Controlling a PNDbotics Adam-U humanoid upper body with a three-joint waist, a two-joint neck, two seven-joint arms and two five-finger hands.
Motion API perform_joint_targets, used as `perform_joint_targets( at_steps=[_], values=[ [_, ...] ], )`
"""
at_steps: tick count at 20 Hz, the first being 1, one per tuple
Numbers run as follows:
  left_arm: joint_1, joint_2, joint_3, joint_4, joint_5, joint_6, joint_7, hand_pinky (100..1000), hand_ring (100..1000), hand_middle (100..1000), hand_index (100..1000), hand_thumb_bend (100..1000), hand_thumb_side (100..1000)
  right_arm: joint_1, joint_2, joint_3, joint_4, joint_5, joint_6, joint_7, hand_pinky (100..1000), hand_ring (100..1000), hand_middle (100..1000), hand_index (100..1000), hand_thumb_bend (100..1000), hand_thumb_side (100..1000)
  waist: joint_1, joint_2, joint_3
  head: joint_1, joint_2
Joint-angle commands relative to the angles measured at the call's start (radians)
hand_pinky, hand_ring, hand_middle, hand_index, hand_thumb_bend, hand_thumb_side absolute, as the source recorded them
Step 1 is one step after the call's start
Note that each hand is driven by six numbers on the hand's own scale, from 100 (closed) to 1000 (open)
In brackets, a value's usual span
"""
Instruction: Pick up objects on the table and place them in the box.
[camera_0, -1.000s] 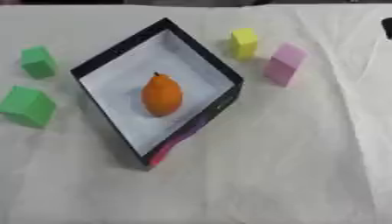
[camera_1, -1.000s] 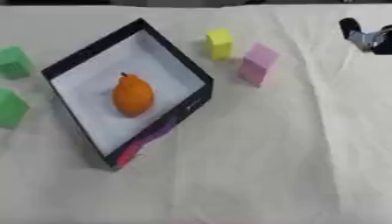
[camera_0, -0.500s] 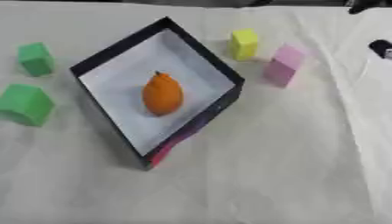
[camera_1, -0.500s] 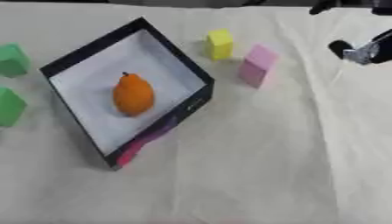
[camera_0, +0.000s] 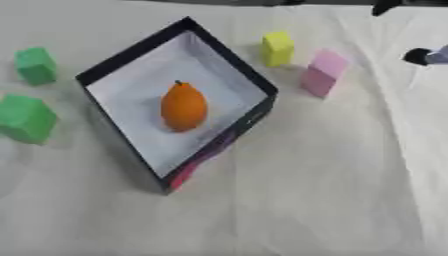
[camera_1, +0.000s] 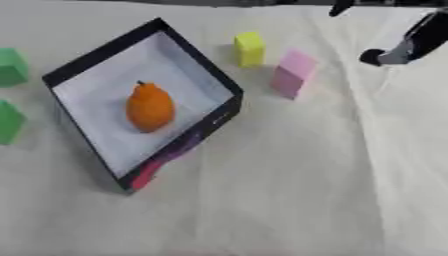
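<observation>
A black-walled box (camera_0: 234, 75) with a white floor sits turned like a diamond on the tabletop (camera_0: 332, 190), which is covered by a pale cloth. An orange, pear-shaped object (camera_0: 183, 106) lies inside the box, near the middle of its floor. One lower outer wall of the box shows pink and purple print.

Four blocks rest on the cloth outside the box. A yellow block (camera_0: 277, 48) stands just beyond the box's upper right wall. A pink block (camera_0: 323, 73) stands near it, further right and a little nearer the camera; the two are apart. A small green block (camera_0: 36, 65) lies off the box's left corner, and a larger green block (camera_0: 26, 118) lies nearer the camera, close to the left edge.

The right hand (camera_1: 413, 43) enters from the upper right, dark and blurred, above the cloth and well to the right of the pink block, touching none of the blocks. Whether its fingers are straight or curled cannot be told. The left hand appears in neither view.
</observation>
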Motion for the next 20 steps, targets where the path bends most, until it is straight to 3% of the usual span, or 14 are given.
perform_joint_targets(
  at_steps=[1, 9, 20],
  values=[
    [-0.007, 0.010, 0.005, -0.021, 0.004, 0.001, -0.003, 833, 762, 797, 836, 170, 836, -0.064, 0.038, 0.024, 0.071, 0.035, -0.065, 0.080, 939, 914, 863, 929, 451, 347, -0.015, 0.002, 0.000, -0.004, -0.002],
    [-0.016, -0.004, 0.004, -0.021, 0.007, 0.004, -0.004, 833, 762, 796, 836, 172, 838, -0.156, 0.156, 0.050, 0.241, 0.107, -0.140, 0.126, 942, 915, 872, 941, 448, 321, -0.019, 0.009, 0.013, -0.001, -0.019],
    [-0.028, -0.007, 0.005, -0.021, 0.006, 0.005, -0.004, 834, 762, 796, 835, 173, 841, -0.145, 0.180, 0.053, 0.296, 0.173, -0.221, 0.129, 948, 923, 879, 946, 440, 319, -0.033, 0.026, 0.039, -0.014, -0.049]
  ],
)
